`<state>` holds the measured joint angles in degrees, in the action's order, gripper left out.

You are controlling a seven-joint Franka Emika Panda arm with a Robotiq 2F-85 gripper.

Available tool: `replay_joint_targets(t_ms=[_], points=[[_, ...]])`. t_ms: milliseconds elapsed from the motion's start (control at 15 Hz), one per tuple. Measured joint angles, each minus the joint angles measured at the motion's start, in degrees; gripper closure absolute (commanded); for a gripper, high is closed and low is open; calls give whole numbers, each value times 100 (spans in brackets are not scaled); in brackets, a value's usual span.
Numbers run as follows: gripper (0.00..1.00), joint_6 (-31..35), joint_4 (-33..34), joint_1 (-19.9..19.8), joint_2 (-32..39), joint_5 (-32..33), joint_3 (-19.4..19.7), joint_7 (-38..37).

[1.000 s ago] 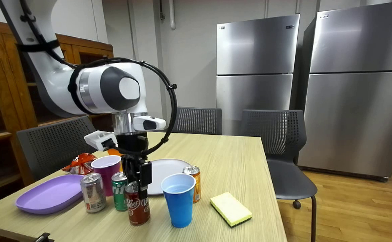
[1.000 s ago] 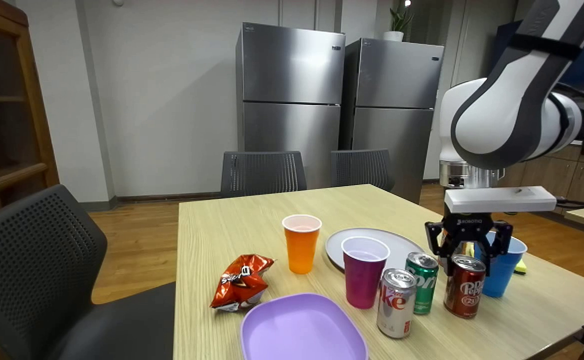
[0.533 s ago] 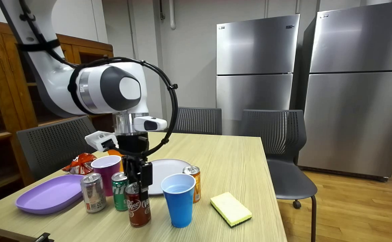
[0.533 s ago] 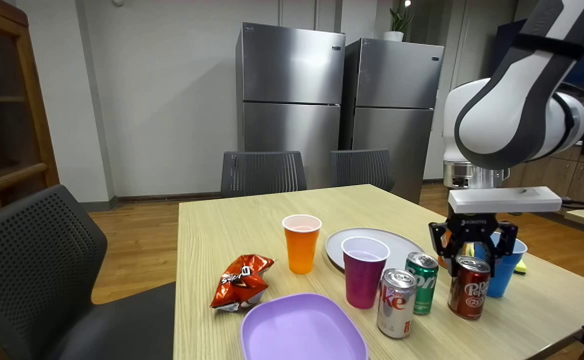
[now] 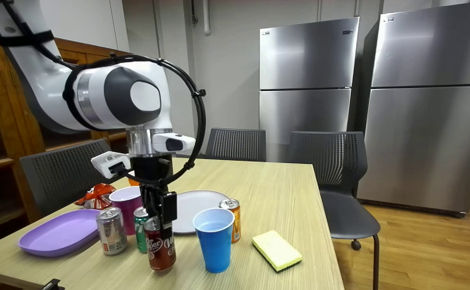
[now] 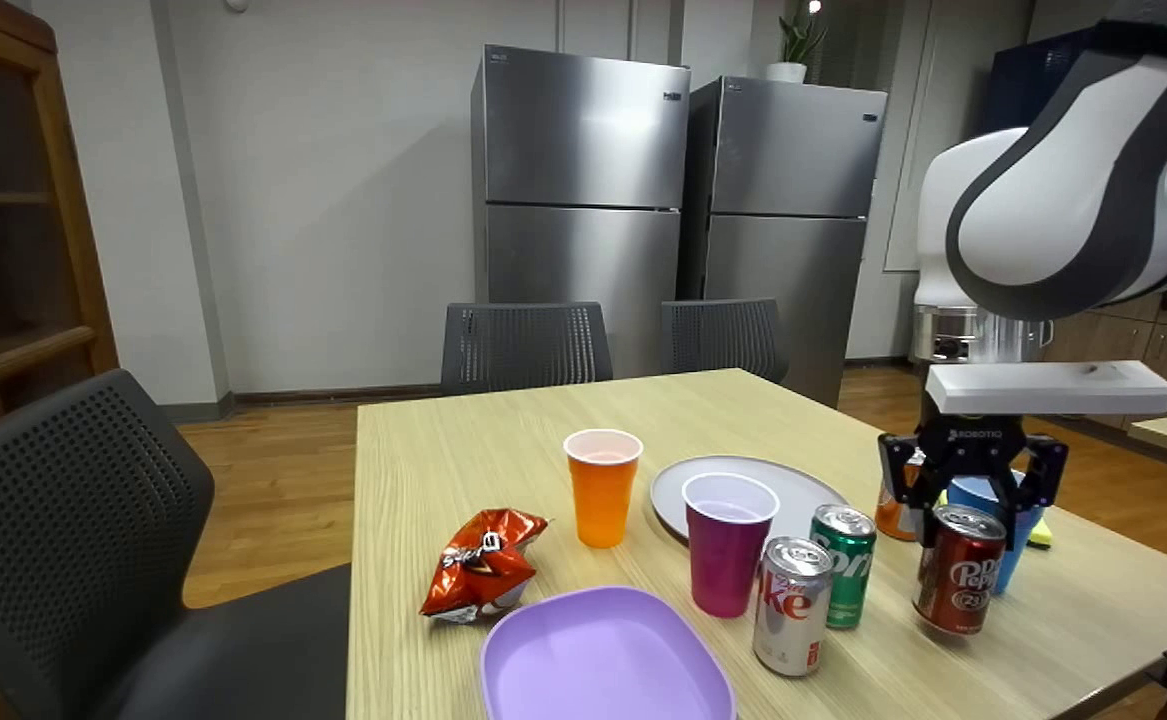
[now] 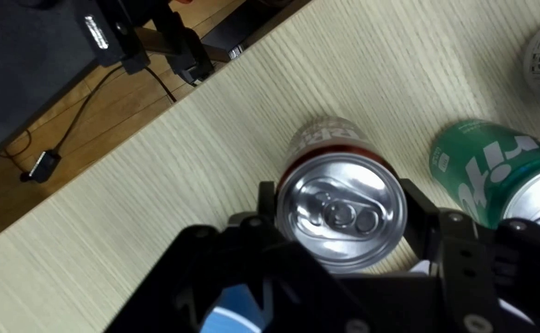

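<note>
Dr Pepper can (image 6: 955, 590) clasped in our gripper (image 7: 340, 202), lift stage, we reckon, and next calls for rising clear of the Sprite can (image 6: 848, 578) at left

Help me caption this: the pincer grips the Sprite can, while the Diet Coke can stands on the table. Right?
Not quite: both exterior views show the pincer gripping the red Dr Pepper can, not the Sprite can. The Diet Coke can does stand on the table.
</note>
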<state>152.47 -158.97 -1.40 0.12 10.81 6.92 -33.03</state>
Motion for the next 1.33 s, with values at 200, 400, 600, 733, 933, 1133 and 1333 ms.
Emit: replay_joint_targets(t_ms=[200,400,600,733,933,1133,1333], points=[[60,-68,11,-1,-278,-4,-44,39],[60,-207,22,-2,-572,-30,-155,46],[60,-459,22,-1,-973,-130,-344,45],[60,-636,22,-2,-1269,-224,-502,41],[60,-852,21,-2,-1735,-406,-729,33],[60,-1007,20,-1,-2130,-563,-933,33],[60,-1136,19,15,-2407,-705,-1163,33]])
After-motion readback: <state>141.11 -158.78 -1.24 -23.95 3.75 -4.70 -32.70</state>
